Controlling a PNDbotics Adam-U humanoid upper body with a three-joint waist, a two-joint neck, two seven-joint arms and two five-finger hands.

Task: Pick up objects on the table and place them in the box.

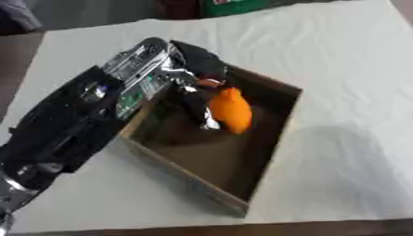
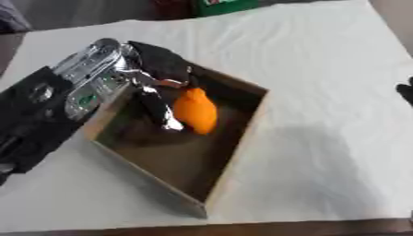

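Your left hand hangs over the box, fingers clamped on the orange object to drop it inside; right hand's fingers unclear.

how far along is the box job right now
In hand: the left hand holds an orange object inside the box, not yet released. Nothing else shows inside the box. No other loose objects show on the white table, so little seems left.
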